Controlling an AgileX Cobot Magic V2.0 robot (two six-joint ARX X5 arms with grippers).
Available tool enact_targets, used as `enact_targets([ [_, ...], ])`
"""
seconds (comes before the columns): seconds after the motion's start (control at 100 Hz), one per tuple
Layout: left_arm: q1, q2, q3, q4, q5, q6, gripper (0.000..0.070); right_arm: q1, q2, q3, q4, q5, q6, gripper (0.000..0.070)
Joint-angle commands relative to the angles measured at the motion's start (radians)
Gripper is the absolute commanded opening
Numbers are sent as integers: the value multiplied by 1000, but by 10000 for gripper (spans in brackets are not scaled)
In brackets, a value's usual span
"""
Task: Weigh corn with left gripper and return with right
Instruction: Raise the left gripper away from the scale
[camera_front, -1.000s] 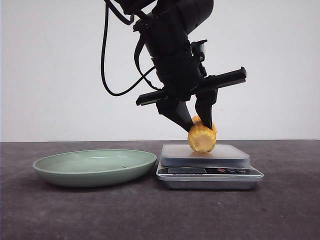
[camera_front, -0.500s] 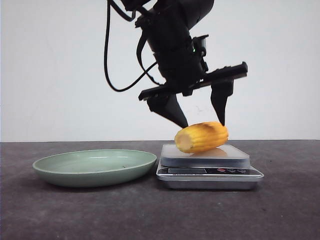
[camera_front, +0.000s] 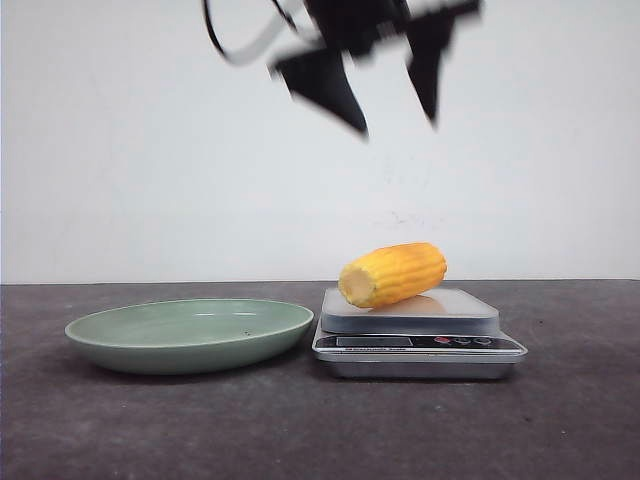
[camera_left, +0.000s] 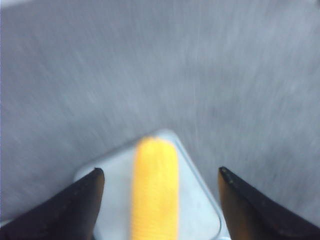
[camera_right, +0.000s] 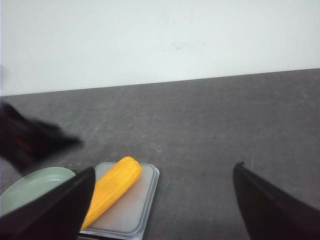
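Lifted well above the scale (camera_front: 410, 328) since a moment ago, left gripper (camera_front: 390, 105) hangs with fingers spread, corn (camera_front: 392, 274) lying on the scale's platform

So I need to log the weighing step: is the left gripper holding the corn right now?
No, the corn lies alone on the scale, with the open left gripper well above it.

yellow-orange ridged corn (camera_front: 393, 274), pale-green plate (camera_front: 150, 345), silver scale (camera_front: 418, 352).
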Motion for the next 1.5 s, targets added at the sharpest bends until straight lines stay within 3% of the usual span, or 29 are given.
enact_targets([
  [0.0,19,-66,34,-13,-13,39,437,2,3,19,-3,0,-11,557],
  [0.17,96,-259,34,-116,-92,117,435,2,3,19,-26,0,-12,557],
  [0.56,428,-645,33,-414,-121,196,435,45,4,19,-24,-27,-12,557],
  [0.75,557,-828,33,-520,-120,196,435,69,4,19,-24,-27,-12,557],
  [1.06,566,-1099,13,-742,-117,73,435,91,4,19,-38,-26,-12,557],
  [1.23,566,-1275,-98,-868,-109,60,435,105,4,19,-59,-26,-13,557],
  [1.49,565,-1519,-253,-877,-75,37,435,155,4,19,-84,-55,-23,558],
])
